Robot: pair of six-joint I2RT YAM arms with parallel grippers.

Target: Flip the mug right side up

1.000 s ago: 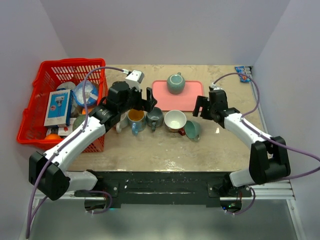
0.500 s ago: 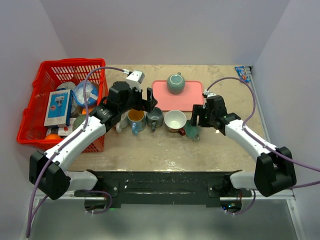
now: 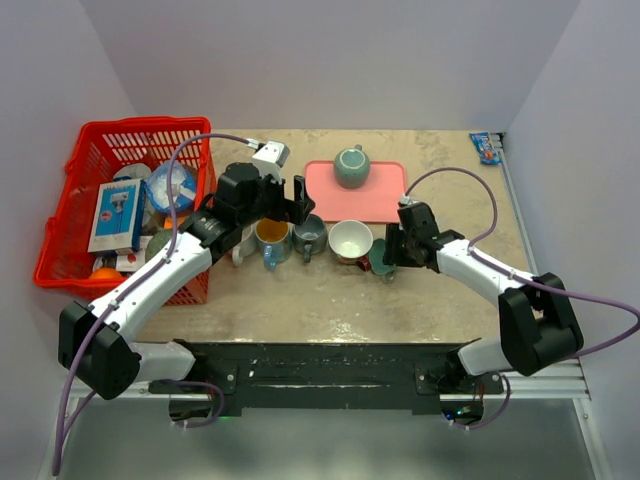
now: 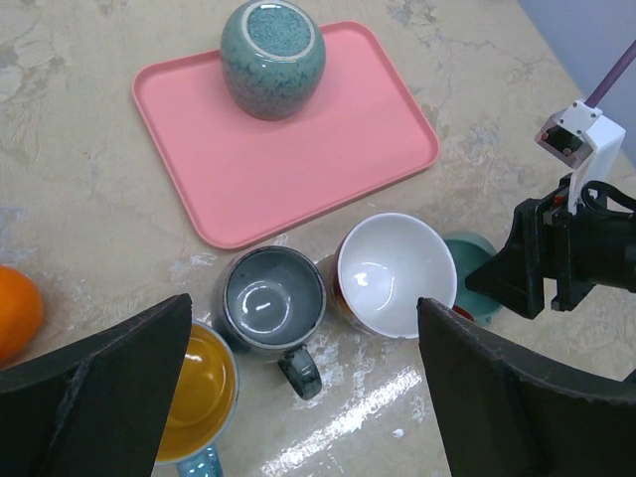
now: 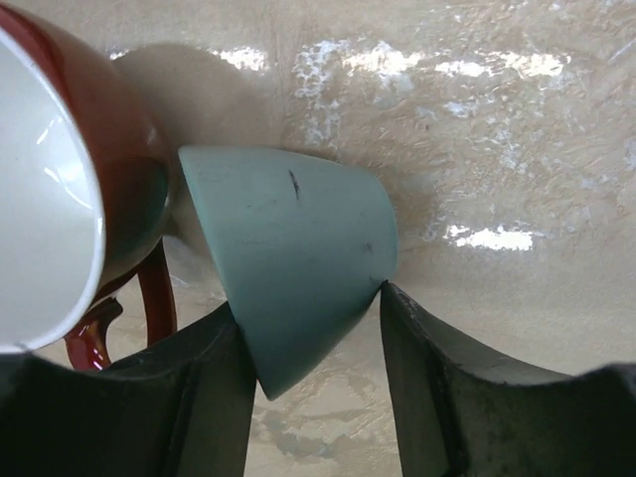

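Observation:
A teal mug (image 3: pixel 386 264) lies on its side on the table, to the right of a red mug with a white inside (image 3: pixel 351 240). In the right wrist view the teal mug (image 5: pixel 288 258) sits between my fingers, and both fingers touch its sides. My right gripper (image 5: pixel 310 298) is shut on it, low at the table (image 3: pixel 389 250). A green glazed mug (image 3: pixel 351 166) stands upside down on the pink tray (image 3: pixel 385 195). My left gripper (image 4: pixel 305 301) is open and empty, hovering above the row of mugs (image 3: pixel 297 200).
A grey mug (image 4: pixel 270 298) and a blue mug with a yellow inside (image 4: pixel 199 383) stand upright, left of the red mug (image 4: pixel 396 273). A red basket (image 3: pixel 80 150) full of items stands at the left. A blue packet (image 3: pixel 486 147) lies at the far right.
My right gripper has moved left and down to the teal mug and now has its fingers on both sides of it. The left arm has not moved.

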